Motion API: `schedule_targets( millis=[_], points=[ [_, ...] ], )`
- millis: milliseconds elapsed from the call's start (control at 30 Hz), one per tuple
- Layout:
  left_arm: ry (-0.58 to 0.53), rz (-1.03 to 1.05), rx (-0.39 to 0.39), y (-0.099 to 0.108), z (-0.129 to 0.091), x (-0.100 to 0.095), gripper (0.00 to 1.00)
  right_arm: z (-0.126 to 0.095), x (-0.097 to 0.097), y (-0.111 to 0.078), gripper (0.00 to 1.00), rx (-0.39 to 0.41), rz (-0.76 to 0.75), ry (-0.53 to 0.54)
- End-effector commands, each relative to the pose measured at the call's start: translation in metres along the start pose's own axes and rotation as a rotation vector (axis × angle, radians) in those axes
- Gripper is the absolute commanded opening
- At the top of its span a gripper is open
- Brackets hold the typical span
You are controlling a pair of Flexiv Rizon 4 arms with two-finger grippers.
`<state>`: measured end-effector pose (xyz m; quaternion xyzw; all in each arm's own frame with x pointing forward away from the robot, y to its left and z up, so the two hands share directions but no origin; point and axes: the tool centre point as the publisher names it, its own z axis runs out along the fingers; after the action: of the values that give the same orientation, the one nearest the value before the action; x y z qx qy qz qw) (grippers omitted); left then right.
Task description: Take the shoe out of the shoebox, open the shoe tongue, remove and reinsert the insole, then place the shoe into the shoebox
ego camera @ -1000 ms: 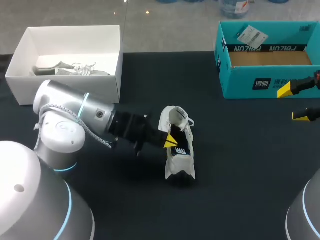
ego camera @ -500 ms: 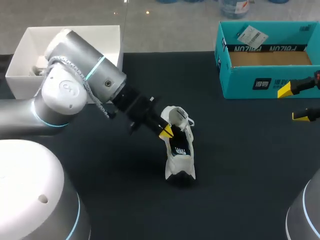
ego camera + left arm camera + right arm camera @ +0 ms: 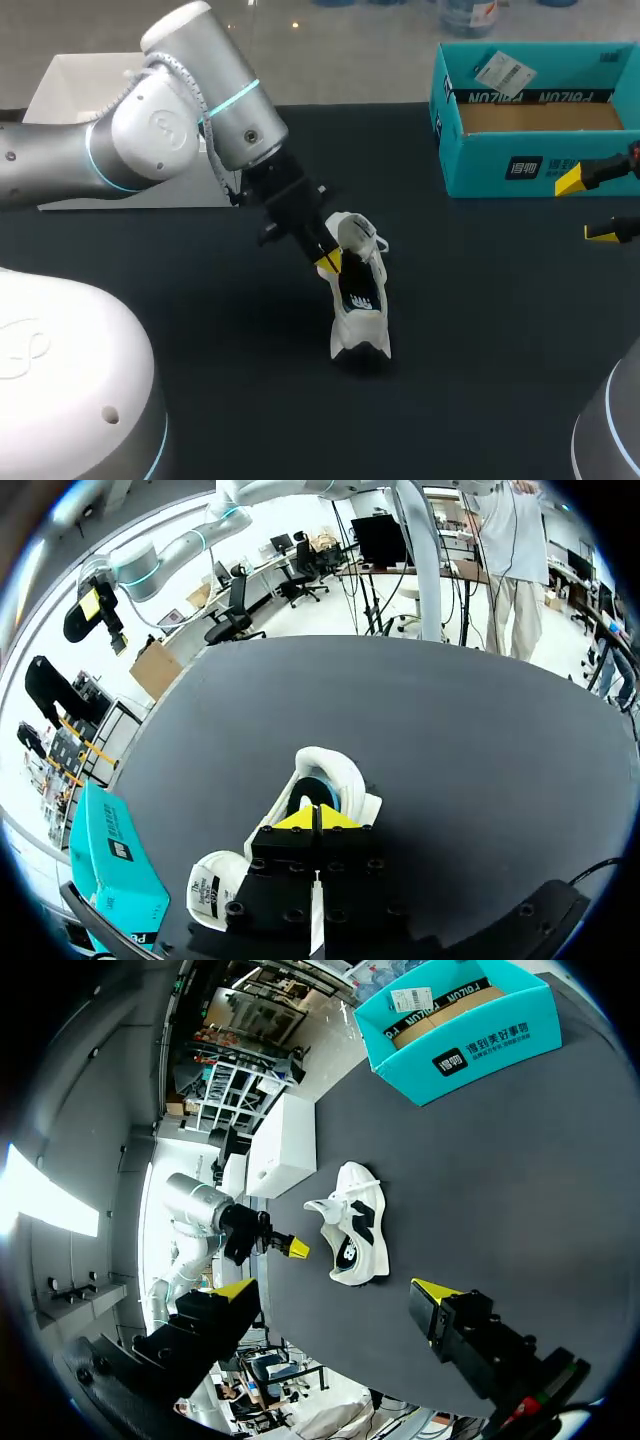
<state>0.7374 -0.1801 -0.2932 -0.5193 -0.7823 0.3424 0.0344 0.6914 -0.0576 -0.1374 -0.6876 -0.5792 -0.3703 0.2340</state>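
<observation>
A white sneaker with a dark lining lies at the middle of the black table, apart from both boxes. My left gripper comes down from the upper left with its yellow tips pressed together at the shoe's left rim. In the left wrist view the left gripper is shut just over the sneaker's opening, with nothing visible between the tips. The teal shoebox stands at the far right with its inside bare. My right gripper hangs open in front of the shoebox, far from the shoe.
A white box stands at the back left, mostly hidden behind my left arm. The teal shoebox and the white box both show ahead of my right gripper. Bare black tabletop surrounds the shoe.
My left arm has swung up and over, now reaching the shoe from the upper left instead of the left. Its shut tips stayed at the shoe's rim. The right arm has not moved.
</observation>
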Motion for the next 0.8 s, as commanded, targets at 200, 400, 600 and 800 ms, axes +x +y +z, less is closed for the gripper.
schedule_targets(
  millis=[200, 400, 600, 800],
  points=[
    [0.157, -0.007, 0.007, 0.003, 0.002, -0.004, 0.0, 0.001, 0.0, 0.0, 1.0, 0.001, 0.002, -0.002],
    [0.168, 0.022, -0.003, 0.005, 0.004, -0.004, 0.0, 0.001, 0.0, 0.0, 1.0, 0.001, 0.002, -0.002],
    [0.196, 0.125, 0.073, 0.01, 0.013, -0.014, 0.0, 0.001, 0.0, 0.0, 1.0, 0.001, 0.002, -0.002],
    [0.247, 0.15, 0.073, 0.006, 0.03, -0.016, 0.0, 0.001, 0.0, 0.0, 1.0, 0.001, 0.002, -0.002]
  ],
)
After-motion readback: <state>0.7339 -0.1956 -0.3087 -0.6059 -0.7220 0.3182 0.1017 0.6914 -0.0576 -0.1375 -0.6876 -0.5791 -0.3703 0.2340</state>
